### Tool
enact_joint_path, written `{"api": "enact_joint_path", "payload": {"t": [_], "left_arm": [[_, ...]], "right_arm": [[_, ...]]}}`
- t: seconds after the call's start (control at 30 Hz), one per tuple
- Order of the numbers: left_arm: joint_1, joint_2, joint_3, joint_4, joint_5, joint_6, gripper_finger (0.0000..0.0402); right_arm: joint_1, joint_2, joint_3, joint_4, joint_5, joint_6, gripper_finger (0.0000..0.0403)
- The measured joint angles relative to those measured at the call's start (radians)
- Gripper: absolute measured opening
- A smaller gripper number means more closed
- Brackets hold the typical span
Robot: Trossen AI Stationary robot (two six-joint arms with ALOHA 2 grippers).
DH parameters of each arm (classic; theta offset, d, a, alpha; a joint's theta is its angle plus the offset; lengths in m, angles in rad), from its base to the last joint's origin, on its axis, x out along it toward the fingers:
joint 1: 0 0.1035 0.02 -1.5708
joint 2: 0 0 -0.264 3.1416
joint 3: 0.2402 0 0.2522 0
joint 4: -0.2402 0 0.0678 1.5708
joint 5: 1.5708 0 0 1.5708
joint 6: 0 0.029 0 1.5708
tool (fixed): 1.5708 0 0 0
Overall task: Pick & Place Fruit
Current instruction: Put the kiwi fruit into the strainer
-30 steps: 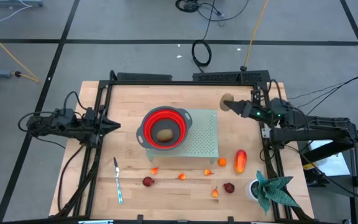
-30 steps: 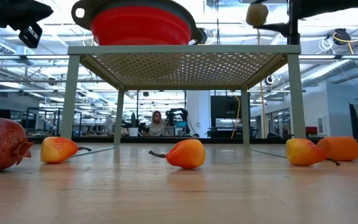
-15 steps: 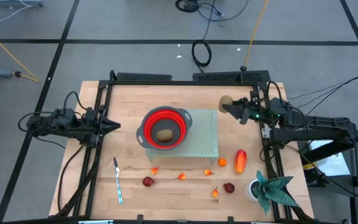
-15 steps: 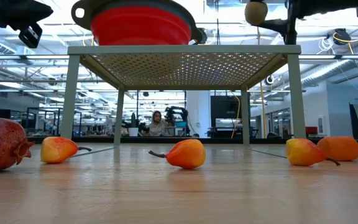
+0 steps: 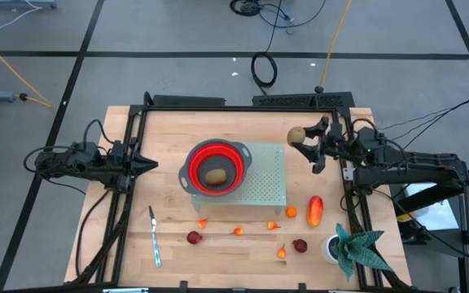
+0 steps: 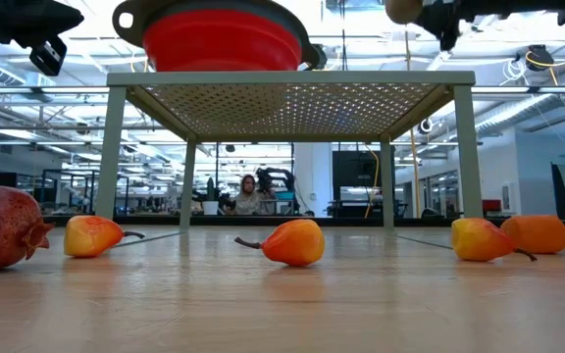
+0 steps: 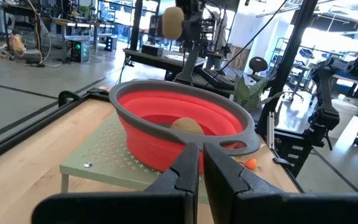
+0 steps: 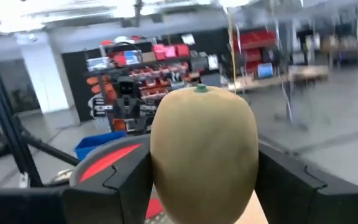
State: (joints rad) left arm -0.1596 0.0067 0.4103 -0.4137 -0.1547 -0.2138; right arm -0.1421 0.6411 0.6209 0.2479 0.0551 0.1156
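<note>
My right gripper (image 5: 306, 140) is shut on a brownish-green kiwi (image 5: 297, 135), high over the table's far right part, just beyond the far right corner of the green perforated stand (image 5: 273, 179). In the low view the kiwi (image 6: 403, 8) shows at the top edge. A red collapsible bowl (image 5: 216, 167) sits on the stand with a second kiwi (image 5: 216, 175) inside. A red-orange piece (image 5: 314, 210), two dark red round fruits (image 5: 194, 238) (image 5: 300, 245) and several tiny orange ones (image 5: 238, 231) lie on the table. My left gripper (image 5: 151, 164) waits shut, left of the bowl. My right gripper pinches the kiwi (image 8: 204, 152) by its two long sides between both fingers (image 8: 114, 180). The fingers come level from the table's right. The kiwi is lifted clear, and its stem end (image 8: 199, 89) points away from the wrist.
A silver knife (image 5: 154, 236) lies near the table's left front. A green leafy plant in a white pot (image 5: 350, 248) stands at the near right corner. The bowl's grey handle (image 7: 229, 146) points at my left gripper (image 7: 201, 165). Black frame rails run along the table's sides.
My right gripper has risen with the kiwi and rolled about its wrist, so its fingers now show spread beside the fruit from above. The kiwi stays in the hold at nearly the same place over the table, only higher.
</note>
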Motion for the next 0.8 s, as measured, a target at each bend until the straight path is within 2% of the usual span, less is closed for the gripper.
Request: {"api": "enact_joint_path", "payload": {"t": [0.17, 0.37, 0.63, 0.8], "left_arm": [[0.0, 0.0, 0.0, 0.0, 0.0, 0.0, 0.0021], [0.0, 0.0, 0.0, 0.0, 0.0, 0.0, 0.0021], [0.0, 0.0, 0.0, 0.0, -0.002, 0.001, 0.0021], [0.0, 0.0, 0.0, 0.0, -0.002, 0.001, 0.0021]], "right_arm": [[0.0, 0.0, 0.0, 0.063, -0.08, -0.197, 0.0228], [0.0, 0.0, 0.0, 0.085, -0.083, -0.266, 0.023], [0.0, 0.0, 0.0, 0.084, -0.088, -0.219, 0.0231], [0.0, 0.013, 0.0, 0.084, -0.227, -0.03, 0.0228]]}}
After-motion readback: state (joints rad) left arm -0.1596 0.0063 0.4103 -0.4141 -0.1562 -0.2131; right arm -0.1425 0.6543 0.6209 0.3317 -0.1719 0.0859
